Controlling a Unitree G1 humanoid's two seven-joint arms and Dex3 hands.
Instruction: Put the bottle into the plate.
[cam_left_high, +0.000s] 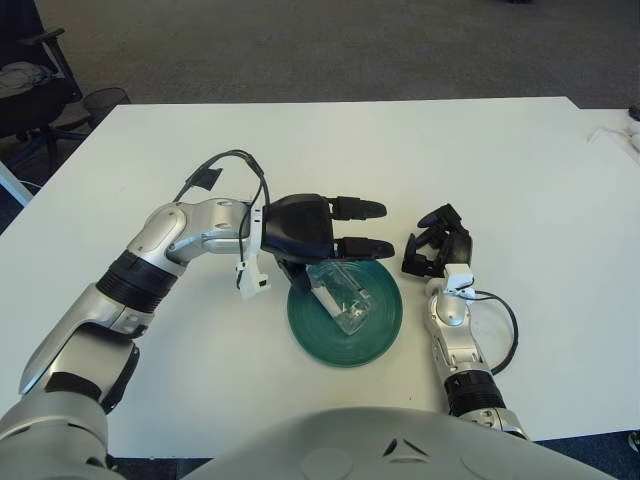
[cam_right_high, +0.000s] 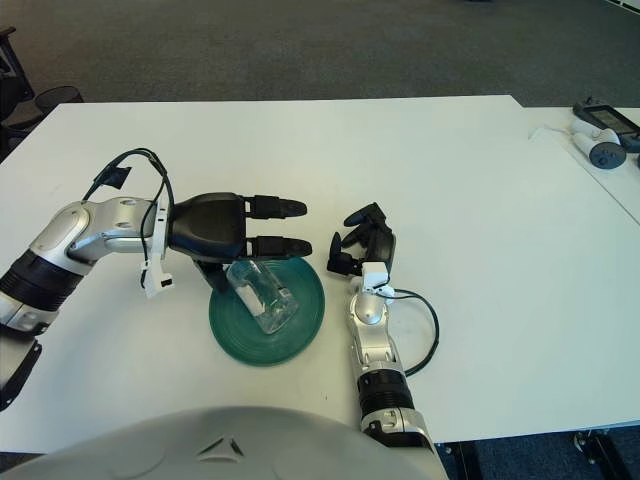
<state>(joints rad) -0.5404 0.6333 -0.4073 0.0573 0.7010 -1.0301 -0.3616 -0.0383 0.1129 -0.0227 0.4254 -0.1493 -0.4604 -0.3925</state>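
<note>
We see the left robot hand (cam_left_high: 330, 235) reaching across the white counter (cam_left_high: 500, 160) from the left, palm down, its black fingers (cam_left_high: 358, 208) stretched straight out and apart, gripping nothing. Just beneath its palm the clear plastic bottle (cam_left_high: 340, 295) lies on its side in the round green plate (cam_left_high: 375, 335), long axis running diagonally from under the hand toward the robot's right and near side. The right robot hand (cam_left_high: 438, 245) shows just right of the plate, fingers curled, empty.
</note>
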